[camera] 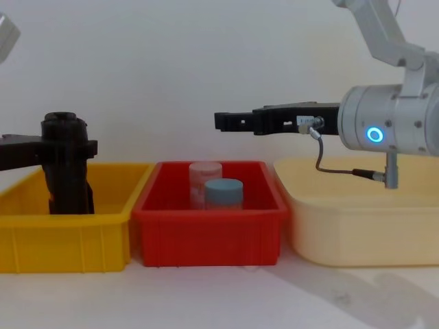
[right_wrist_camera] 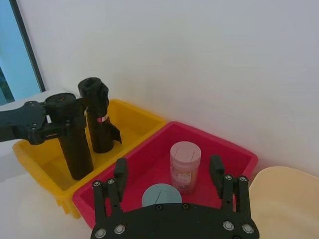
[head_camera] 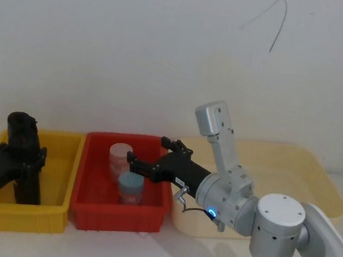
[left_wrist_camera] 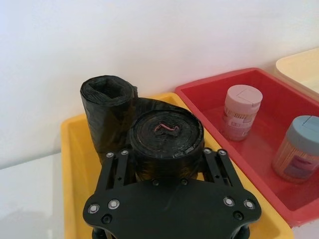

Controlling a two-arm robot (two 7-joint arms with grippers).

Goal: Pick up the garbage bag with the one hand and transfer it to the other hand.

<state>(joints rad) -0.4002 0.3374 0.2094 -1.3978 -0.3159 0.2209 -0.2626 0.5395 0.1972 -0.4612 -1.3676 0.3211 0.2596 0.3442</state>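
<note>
- While it stands upright inside the yellow bin (head_camera: 31,215), the garbage bag (right_wrist_camera: 75,149) is clamped near its top by the left gripper (left_wrist_camera: 168,150).
- Second black roll (right_wrist_camera: 97,124): same yellow bin, just beside the first.
- Right gripper (head_camera: 147,149): right of the yellow bin, above rim level, fingers spread, holding nothing.

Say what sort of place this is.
Likely a robot lab test bench: yellow bin, red bin and cream tub in a row on a white table by a bare wall; left gripper on the garbage bag, right gripper above the red bin.
</note>
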